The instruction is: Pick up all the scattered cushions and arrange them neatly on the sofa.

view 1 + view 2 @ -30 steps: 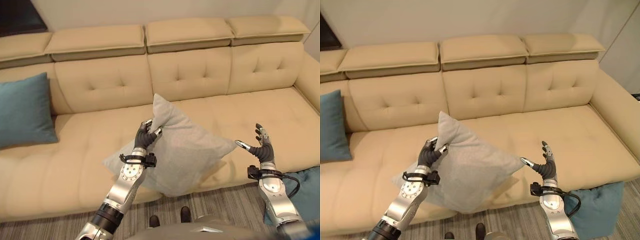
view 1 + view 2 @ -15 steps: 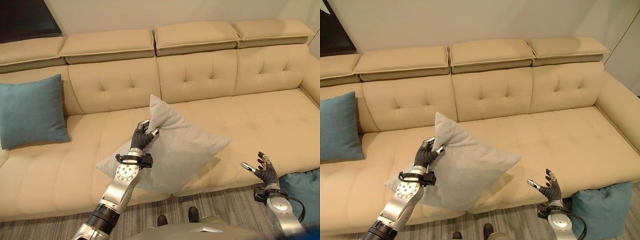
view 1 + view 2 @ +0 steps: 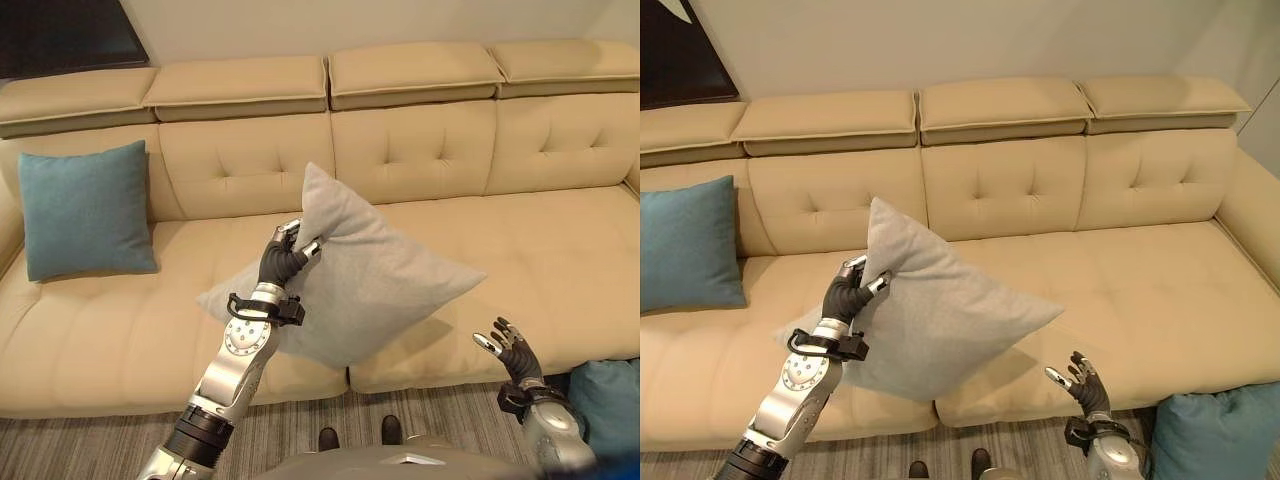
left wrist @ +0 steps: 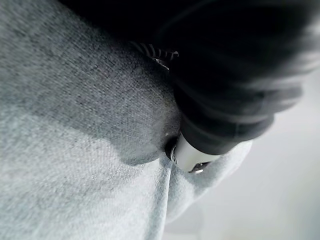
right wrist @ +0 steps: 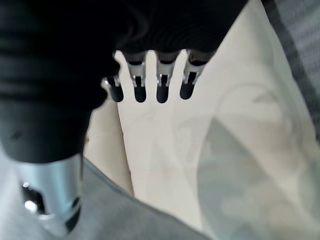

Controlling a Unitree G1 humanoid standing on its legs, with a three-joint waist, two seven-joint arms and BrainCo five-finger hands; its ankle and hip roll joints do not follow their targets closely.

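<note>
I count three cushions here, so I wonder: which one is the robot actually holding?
The grey cushion, pinched at its upper edge by the left hand. One teal cushion leans against the sofa back; another teal cushion sits on the floor.

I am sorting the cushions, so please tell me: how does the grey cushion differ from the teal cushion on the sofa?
The grey cushion is held tilted above the seat, pinched by the left robot hand; the teal cushion leans upright against the sofa backrest, untouched. Both look square.
</note>
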